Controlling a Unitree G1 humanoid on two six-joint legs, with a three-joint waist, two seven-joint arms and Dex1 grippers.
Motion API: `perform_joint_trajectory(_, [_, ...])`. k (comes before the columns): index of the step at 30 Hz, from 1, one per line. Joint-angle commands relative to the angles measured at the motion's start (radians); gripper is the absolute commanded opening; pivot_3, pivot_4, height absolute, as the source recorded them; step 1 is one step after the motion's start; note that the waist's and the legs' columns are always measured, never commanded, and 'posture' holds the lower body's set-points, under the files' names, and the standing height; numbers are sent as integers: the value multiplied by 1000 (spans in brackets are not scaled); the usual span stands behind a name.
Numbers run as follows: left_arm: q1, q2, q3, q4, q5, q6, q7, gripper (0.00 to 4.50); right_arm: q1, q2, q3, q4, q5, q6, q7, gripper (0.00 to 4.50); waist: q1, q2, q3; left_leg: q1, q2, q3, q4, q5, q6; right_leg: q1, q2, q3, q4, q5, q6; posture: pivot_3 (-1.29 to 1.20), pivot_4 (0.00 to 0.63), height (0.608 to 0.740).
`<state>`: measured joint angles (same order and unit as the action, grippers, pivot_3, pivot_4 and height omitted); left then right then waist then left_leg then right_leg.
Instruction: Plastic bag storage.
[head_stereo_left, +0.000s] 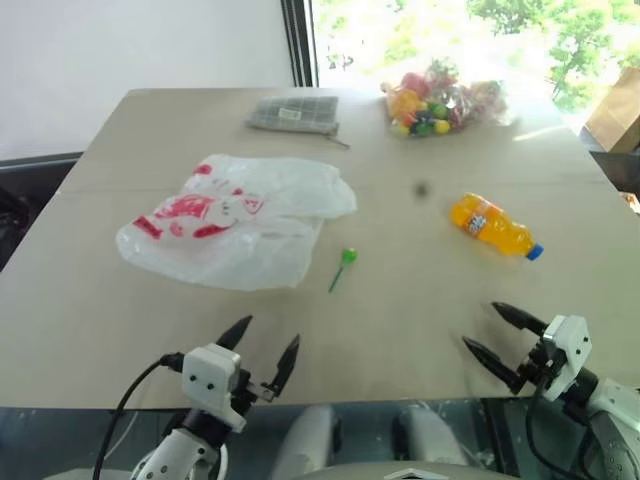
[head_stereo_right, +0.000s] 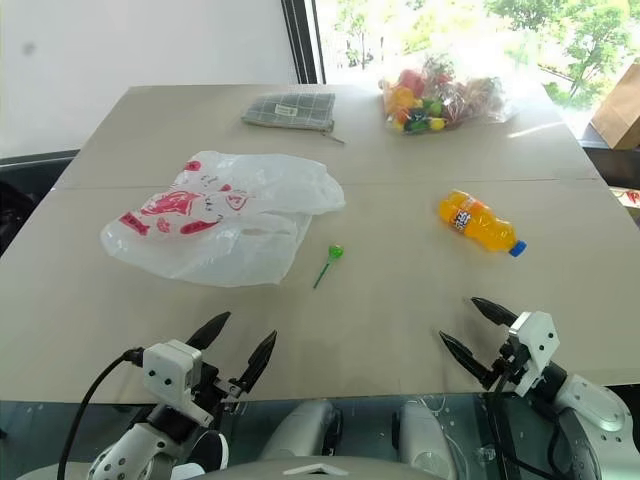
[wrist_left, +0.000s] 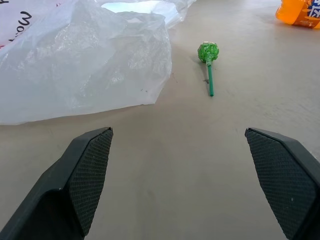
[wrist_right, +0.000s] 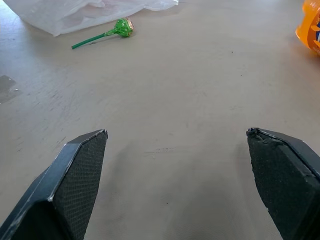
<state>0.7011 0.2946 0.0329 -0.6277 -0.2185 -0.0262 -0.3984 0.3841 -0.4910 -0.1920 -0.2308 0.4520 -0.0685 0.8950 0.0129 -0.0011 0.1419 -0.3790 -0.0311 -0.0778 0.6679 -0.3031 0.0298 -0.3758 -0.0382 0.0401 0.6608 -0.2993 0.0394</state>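
The plastic bag (head_stereo_left: 232, 222) is lying crumpled on the table's (head_stereo_left: 400, 310) left half, the left gripper (head_stereo_left: 262, 348) hovering released just short of it. It should be pinching bunched film, avoiding the green lollipop (head_stereo_left: 343, 266). The right gripper (head_stereo_left: 505, 340) is waiting released.

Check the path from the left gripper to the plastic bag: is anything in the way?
Nothing visible blocks it. The left gripper hangs open at the near table edge, with bare table between it and the plastic bag. The green lollipop lies to the bag's right, off that line.
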Motion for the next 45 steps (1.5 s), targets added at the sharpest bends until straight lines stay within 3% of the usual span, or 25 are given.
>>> perform_joint_trajectory(1, [-11, 1, 14, -42, 3, 9, 15, 4474, 2, 4, -1, -36, 4, -9, -6, 4500, 0, 0, 0, 0, 0, 0, 0, 0, 0, 0, 0, 0, 0, 0, 0, 0, 150, 740])
perform_joint_trajectory(30, [-51, -5, 16, -43, 30, 30, 44, 4474, -57, -33, 24, -13, 43, 40, 65, 4500, 1, 0, 0, 0, 0, 0, 1, 0, 0, 0, 1, 0, 1, 0, 0, 0, 150, 740])
perform_joint_trajectory(33, [-170, 14, 23, -24, 41, 72, 48, 4474, -64, -66, 61, -105, 108, 100, 127, 4500, 2, 1, 0, 0, 0, 0, 1, 0, 0, 0, 1, 0, 1, 0, 0, 0, 150, 740])
perform_joint_trajectory(39, [-484, 2, -46, 53, 111, 224, 103, 4474, -147, -52, 92, -165, 150, 193, 69, 4500, 1, 0, -2, 1, -1, 0, 3, 1, -1, 1, 2, 0, 4, 0, 1, 0, 150, 740])
perform_joint_trajectory(45, [-723, 35, -157, 139, 369, 407, 198, 4474, -165, -44, 81, -131, 124, 172, 66, 4500, 1, -1, -2, -1, -1, 0, 4, 3, -5, -1, 3, 0, 4, 0, 1, 0, 150, 740])
